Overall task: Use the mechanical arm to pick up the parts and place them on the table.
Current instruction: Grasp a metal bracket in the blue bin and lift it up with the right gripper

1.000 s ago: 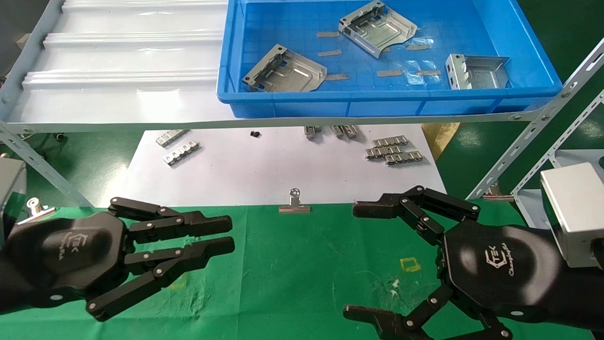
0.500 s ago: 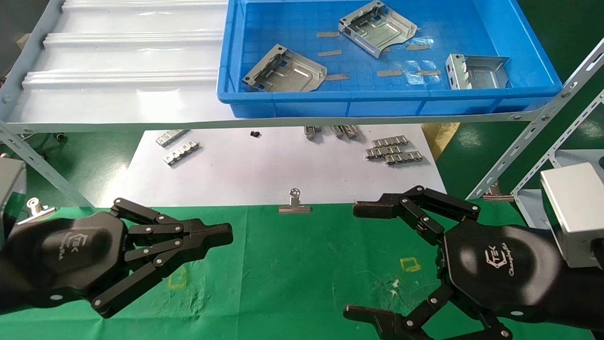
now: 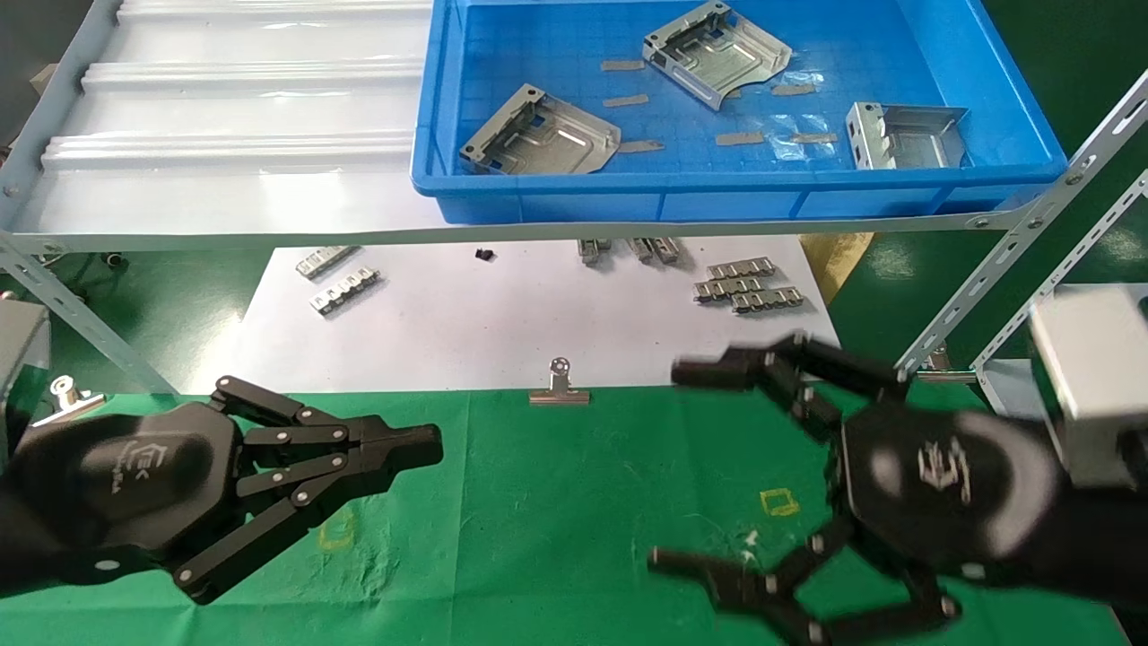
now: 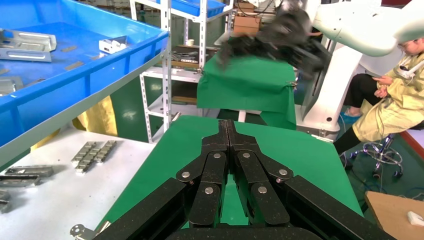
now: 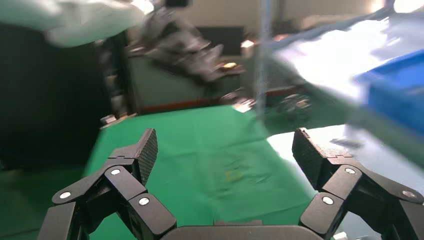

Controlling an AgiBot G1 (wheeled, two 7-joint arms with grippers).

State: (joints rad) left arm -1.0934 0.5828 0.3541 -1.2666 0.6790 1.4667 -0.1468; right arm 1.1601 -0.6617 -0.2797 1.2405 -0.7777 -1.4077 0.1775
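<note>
Three silvery parts lie in the blue bin (image 3: 735, 193) on the shelf: one at its front left (image 3: 541, 135), one at the back (image 3: 717, 52) and one at the right (image 3: 908, 135). The green table (image 3: 556, 502) spreads below the shelf. My left gripper (image 3: 429, 444) hovers over the table's left side, shut with nothing in it; its fingers (image 4: 227, 125) meet tip to tip. My right gripper (image 3: 671, 467) hangs over the table's right side, open and empty, its pads (image 5: 145, 150) wide apart above the cloth. Neither gripper touches a part.
A white sheet (image 3: 502, 323) with small ridged strips (image 3: 744, 287) lies under the pale ribbed shelf (image 3: 224, 135). A binder clip (image 3: 560, 388) sits at the cloth's far edge. Slanted perforated rack struts (image 3: 1013, 269) rise at the right. A yellow square mark (image 3: 778, 502) lies near the right gripper.
The left gripper's fingers closed from a small gap to fully shut. The right arm has started to move, shifting slightly up and toward the shelf, still open.
</note>
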